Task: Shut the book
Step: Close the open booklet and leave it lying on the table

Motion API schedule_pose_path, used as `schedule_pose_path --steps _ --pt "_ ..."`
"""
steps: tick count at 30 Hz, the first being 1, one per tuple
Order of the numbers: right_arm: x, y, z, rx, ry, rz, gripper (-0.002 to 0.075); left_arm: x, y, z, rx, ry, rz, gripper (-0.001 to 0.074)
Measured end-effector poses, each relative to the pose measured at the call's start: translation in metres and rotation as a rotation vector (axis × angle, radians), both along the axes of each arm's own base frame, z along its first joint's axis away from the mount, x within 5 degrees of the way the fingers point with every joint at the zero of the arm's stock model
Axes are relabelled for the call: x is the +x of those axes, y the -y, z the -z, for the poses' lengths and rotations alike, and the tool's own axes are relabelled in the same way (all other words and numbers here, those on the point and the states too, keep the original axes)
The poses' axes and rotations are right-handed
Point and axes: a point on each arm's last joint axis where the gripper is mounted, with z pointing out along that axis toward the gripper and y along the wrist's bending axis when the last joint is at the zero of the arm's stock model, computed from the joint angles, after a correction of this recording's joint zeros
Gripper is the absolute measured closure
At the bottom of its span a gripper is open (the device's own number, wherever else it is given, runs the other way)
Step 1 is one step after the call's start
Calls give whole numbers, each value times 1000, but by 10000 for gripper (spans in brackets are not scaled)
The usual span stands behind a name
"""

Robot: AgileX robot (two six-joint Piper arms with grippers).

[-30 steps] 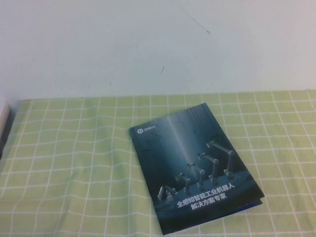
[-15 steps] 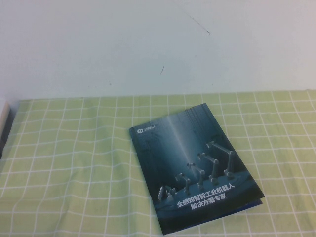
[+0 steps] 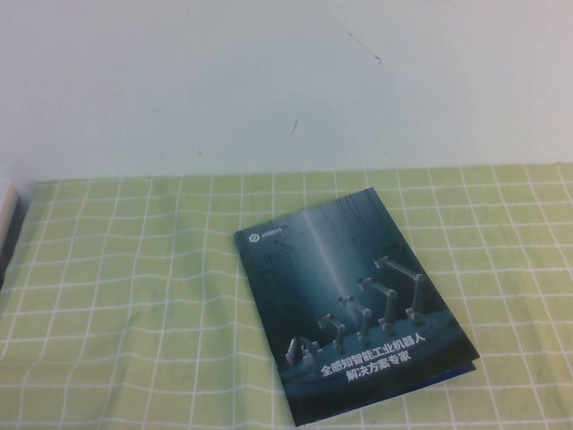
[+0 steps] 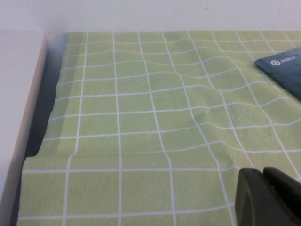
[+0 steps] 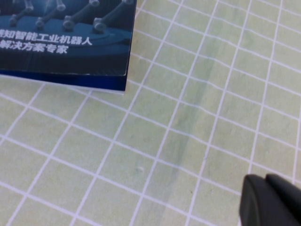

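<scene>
A dark blue book [image 3: 349, 300] lies closed and flat on the green checked cloth [image 3: 134, 296], front cover up, with white Chinese lettering and robot arms printed on it. Neither arm shows in the high view. My left gripper [image 4: 265, 197] is shut with nothing in it, low over the cloth well to the left of the book, whose corner [image 4: 284, 66] is visible. My right gripper [image 5: 270, 200] is also shut and empty, above bare cloth to the right of the book's lower corner [image 5: 75, 52].
A pale wall [image 3: 286, 81] rises behind the table. A white block [image 4: 19, 108] borders the cloth's left edge. The cloth has soft ripples near the left side.
</scene>
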Motion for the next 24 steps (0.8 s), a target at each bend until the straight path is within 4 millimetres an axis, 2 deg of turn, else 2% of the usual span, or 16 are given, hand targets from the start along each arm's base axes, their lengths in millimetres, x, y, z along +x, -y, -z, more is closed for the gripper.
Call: schedule_pose_path --steps 14,20,24 --pt "-2 1 -1 8 18 0 729 0 0 0 5 2 0 738" --pt "-17 8 -9 17 170 18 729 0 0 0 9 3 1 738" --pt "-26 15 -4 23 276 113 729 0 0 0 9 3 1 737"
